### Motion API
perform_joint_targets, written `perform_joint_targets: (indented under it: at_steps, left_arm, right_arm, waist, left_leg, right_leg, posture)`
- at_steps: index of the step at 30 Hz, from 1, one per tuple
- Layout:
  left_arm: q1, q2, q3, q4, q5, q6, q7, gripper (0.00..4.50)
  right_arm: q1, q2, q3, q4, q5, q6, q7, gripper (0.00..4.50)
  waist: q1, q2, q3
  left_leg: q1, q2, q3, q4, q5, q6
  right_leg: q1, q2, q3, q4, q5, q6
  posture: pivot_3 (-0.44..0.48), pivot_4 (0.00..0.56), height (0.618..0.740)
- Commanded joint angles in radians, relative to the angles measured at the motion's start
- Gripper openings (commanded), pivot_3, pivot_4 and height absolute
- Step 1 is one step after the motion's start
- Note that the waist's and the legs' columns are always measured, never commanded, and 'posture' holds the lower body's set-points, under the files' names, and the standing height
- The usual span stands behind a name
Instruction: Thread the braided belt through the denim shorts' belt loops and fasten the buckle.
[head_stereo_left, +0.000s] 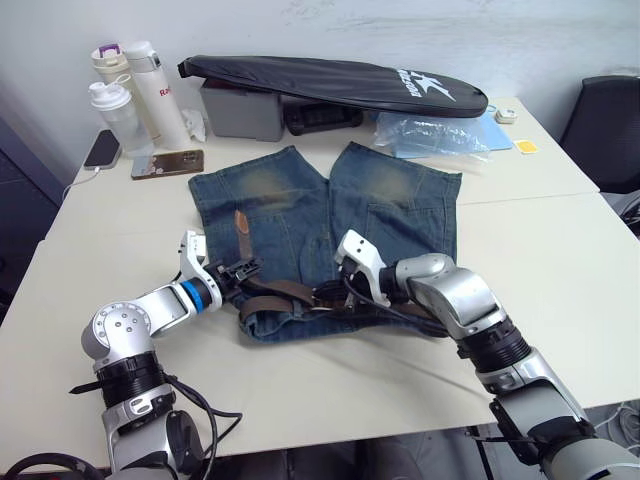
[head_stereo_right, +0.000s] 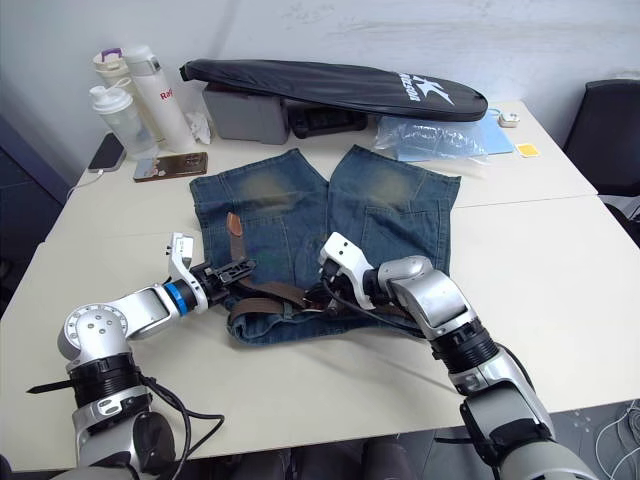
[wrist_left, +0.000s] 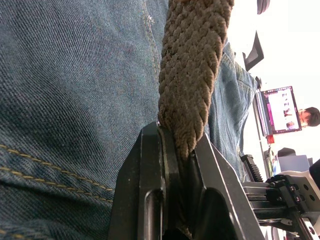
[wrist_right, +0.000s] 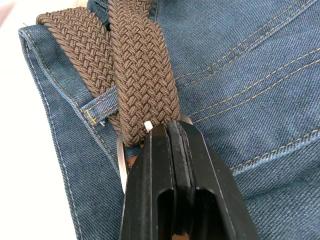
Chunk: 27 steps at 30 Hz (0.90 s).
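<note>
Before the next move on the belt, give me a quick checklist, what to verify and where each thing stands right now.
1. Left gripper has the braided belt: ok, fingers clamped on the strap.
2. Right gripper holds the belt at the buckle end: ok, shut on the strap with the metal frame just beside the fingers.
3. Belt passes under a belt loop: ok for the one by the right gripper; the other loops, cannot tell.
4. Buckle fastened: not ok, the light-brown tip sticks up from the left gripper.
5. Shorts lying flat on the table: ok for the legs; waistband bunched under the belt.
</note>
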Motion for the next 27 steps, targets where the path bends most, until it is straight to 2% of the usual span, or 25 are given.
perform_joint_targets:
  at_steps: [1, 8, 27]
  left_arm:
    - [-0.010, 0.014, 0.006, -0.020, -0.024, -0.007, -0.003, 0.00]
    - [-0.014, 0.011, 0.001, -0.018, -0.023, -0.009, -0.003, 0.00]
    - [-0.023, 0.005, -0.009, -0.017, -0.025, -0.010, 0.000, 0.00]
  right_arm:
    - [-0.020, 0.012, -0.051, -0.049, 0.039, 0.002, 0.005, 0.03]
    - [-0.033, 0.015, -0.067, -0.083, 0.069, 0.029, 0.015, 0.03]
    - [0.000, -0.003, 0.019, -0.004, 0.005, 0.007, 0.032, 0.03]
  waist:
    - [0.000, 0.000, 0.000]
    - [0.000, 0.000, 0.001]
    - [0.000, 0.000, 0.001]
  left_leg:
    - [0.000, 0.000, 0.000, 0.000, 0.000, 0.000]
    - [0.000, 0.000, 0.000, 0.000, 0.000, 0.000]
    - [0.000, 0.000, 0.000, -0.001, 0.000, 0.000]
  right_leg:
    - [0.000, 0.000, 0.000, 0.000, 0.000, 0.000]
    - [0.000, 0.000, 0.000, 0.000, 0.000, 0.000]
    - [0.000, 0.000, 0.000, -0.002, 0.000, 0.000]
  posture:
    - [0.000, 0.150, 0.740]
    - [0.000, 0.150, 0.740]
    - [0.000, 0.150, 0.740]
